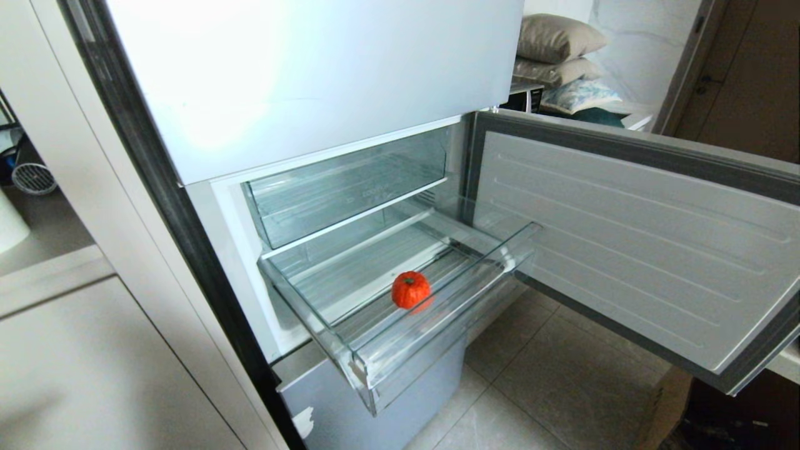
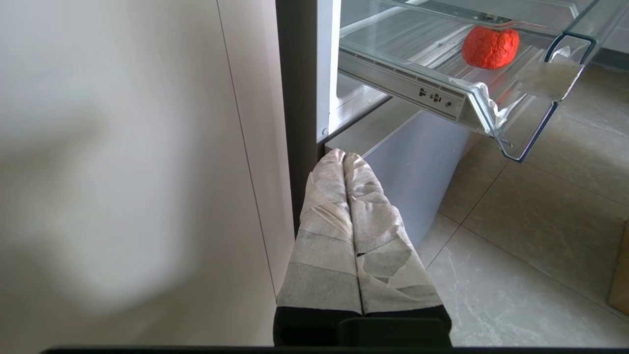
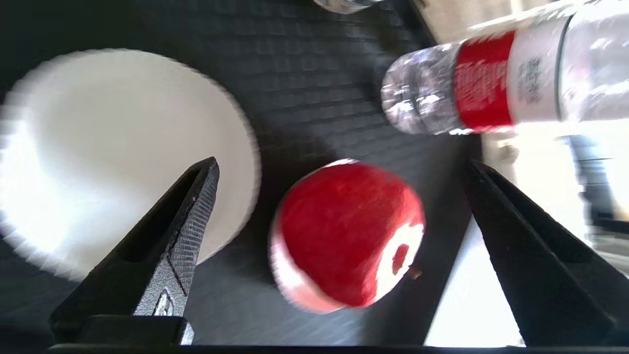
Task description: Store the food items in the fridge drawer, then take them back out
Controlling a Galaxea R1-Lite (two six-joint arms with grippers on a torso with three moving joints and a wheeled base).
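A pale grey marbled tile floor point(image 1: 550, 369) runs under an open fridge, its door point(image 1: 631, 244) swung wide toward 3 o'clock, ribbed white liner facing the room. At 9 o'clock stands a smooth white cabinet panel point(image 1: 94, 350). The fridge drawer point(image 1: 375, 359), a wide shallow tray of clear plastic with a ribbed floor and thick rounded front lip, is pulled out over the floor. Inside it, near the front lip, sits an orange-red ribbed pumpkin point(image 1: 410, 289) with a dark green stem, alone on the ribbed floor. Above and behind the drawer, toward 12 o'clock, a second clear bin point(image 1: 344, 187) sits pushed in under the frosted upper panel point(image 1: 312, 75). Farther back, at 1 o'clock, grey and patterned cushions point(image 1: 559, 56) are stacked against a white wall.

The left tool point(image 2: 344, 156), wrapped in pale cloth tape, hangs low beside the fridge's dark edge with its fingers pressed together, holding nothing.

Away from the fridge, the right tool point(image 3: 339, 172) hovers with its black textured fingers point(image 3: 191, 231) spread wide over a round red fruit point(image 3: 346, 236), which lies between them, untouched, on a dark gridded worktop point(image 3: 314, 88). A white round disc point(image 3: 118, 152) lies at 9 o'clock of the fruit, and a clear water bottle point(image 3: 462, 93) with a red label at 1 o'clock.
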